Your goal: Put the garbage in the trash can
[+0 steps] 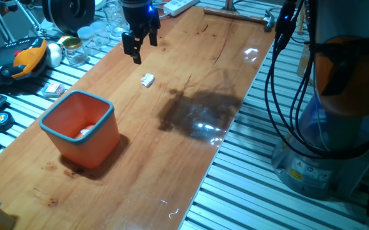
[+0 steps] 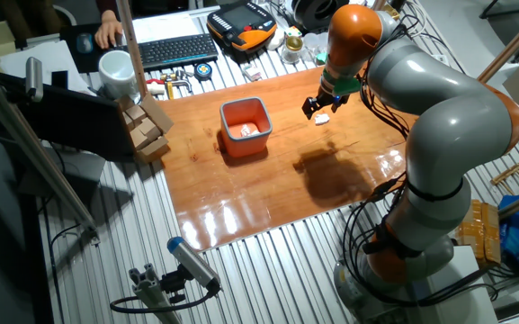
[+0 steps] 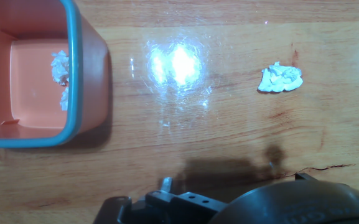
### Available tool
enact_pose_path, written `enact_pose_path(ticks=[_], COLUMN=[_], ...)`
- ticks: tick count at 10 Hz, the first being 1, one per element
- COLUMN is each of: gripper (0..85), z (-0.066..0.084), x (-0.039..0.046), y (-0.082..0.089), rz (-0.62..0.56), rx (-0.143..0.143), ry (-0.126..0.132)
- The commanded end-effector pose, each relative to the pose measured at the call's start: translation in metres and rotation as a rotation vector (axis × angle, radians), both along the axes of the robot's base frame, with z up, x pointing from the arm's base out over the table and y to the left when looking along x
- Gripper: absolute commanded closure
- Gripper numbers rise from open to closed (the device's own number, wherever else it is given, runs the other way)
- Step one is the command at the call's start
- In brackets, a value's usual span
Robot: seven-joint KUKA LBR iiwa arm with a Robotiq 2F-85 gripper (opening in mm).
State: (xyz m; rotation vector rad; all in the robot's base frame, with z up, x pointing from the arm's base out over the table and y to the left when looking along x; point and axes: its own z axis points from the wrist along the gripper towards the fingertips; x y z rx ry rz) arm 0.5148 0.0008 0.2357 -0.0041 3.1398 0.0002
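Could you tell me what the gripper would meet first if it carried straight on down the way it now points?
Probably bare wooden table: the gripper hangs open beside the white scrap, not clearly over it, though depth is uncertain.

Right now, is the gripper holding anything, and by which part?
Nothing held. The gripper hangs open above the table, fingers empty. The white scrap lies loose on the wood, apart from the orange bin.

Glossy varnished wood surface (image 1: 190, 128), smooth orange plastic trash can (image 1: 82, 131), and crumpled papery matt white garbage (image 3: 280, 78).
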Motion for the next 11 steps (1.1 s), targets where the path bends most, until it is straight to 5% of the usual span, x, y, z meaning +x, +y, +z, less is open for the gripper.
enact_pose_path(ticks=[1,7,11], gripper=[85.0,85.0,85.0], z=[0.000,0.005,0.002], x=[0.0001,0.0001,0.0027], y=[0.000,-0.002,-0.013], rz=[0.012,0.010,0.021], rx=[0.003,0.011,0.001], ry=[-0.037,-0.025,-0.046])
